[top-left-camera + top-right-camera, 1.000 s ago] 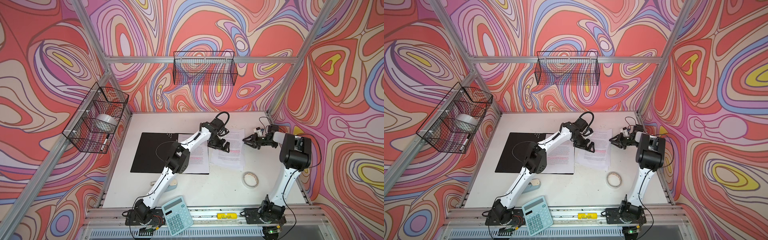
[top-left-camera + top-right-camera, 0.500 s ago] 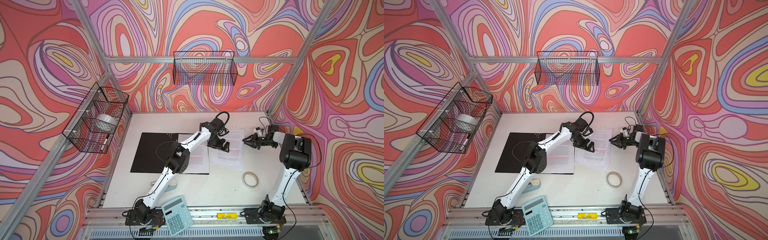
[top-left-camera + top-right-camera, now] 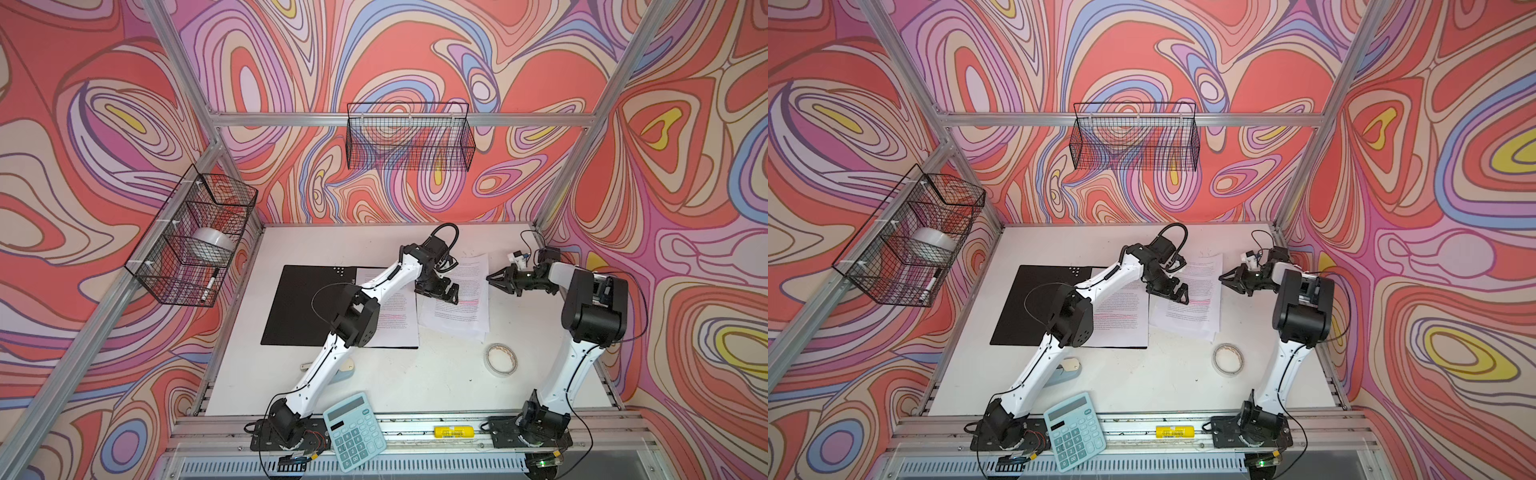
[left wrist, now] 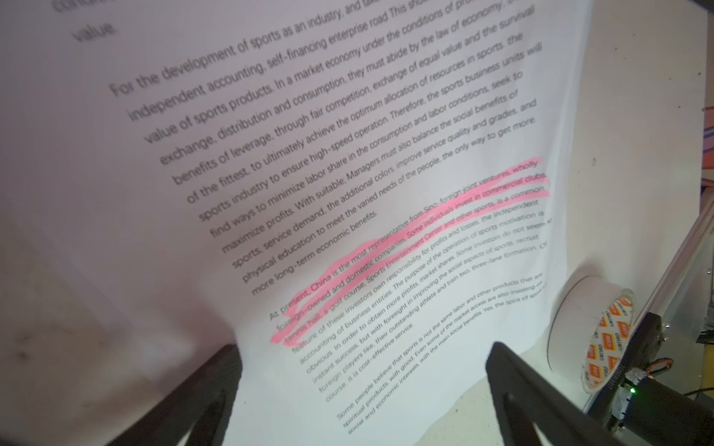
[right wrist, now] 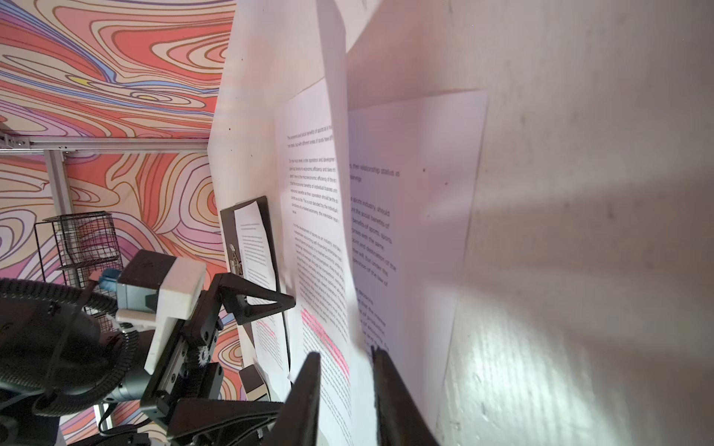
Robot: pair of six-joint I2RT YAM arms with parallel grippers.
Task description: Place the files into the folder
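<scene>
The folder (image 3: pixel 307 303) lies open and black on the table's left half, with one printed sheet (image 3: pixel 395 320) on its right side. The remaining files (image 3: pixel 461 303) lie loose just right of it, with pink highlighted lines (image 4: pixel 405 239). My left gripper (image 3: pixel 438 293) hovers open over the stack's left part, and the text shows between its fingers (image 4: pixel 365 347). My right gripper (image 3: pixel 491 277) is at the stack's right edge. Its jaws stand narrow, with the top sheet's raised edge (image 5: pixel 340 270) between them (image 5: pixel 345 353) and a gap still visible.
A tape roll (image 3: pixel 501 359) lies near the files' front right corner and also shows in the left wrist view (image 4: pixel 591 332). A teal calculator (image 3: pixel 353 432) and a yellow item (image 3: pixel 454 432) rest on the front rail. Wire baskets (image 3: pixel 195 241) (image 3: pixel 409 137) hang on the walls.
The right gripper's jaws have narrowed a little around the sheet's edge. The right arm and the top sheet have risen slightly; the left arm stays where it was.
</scene>
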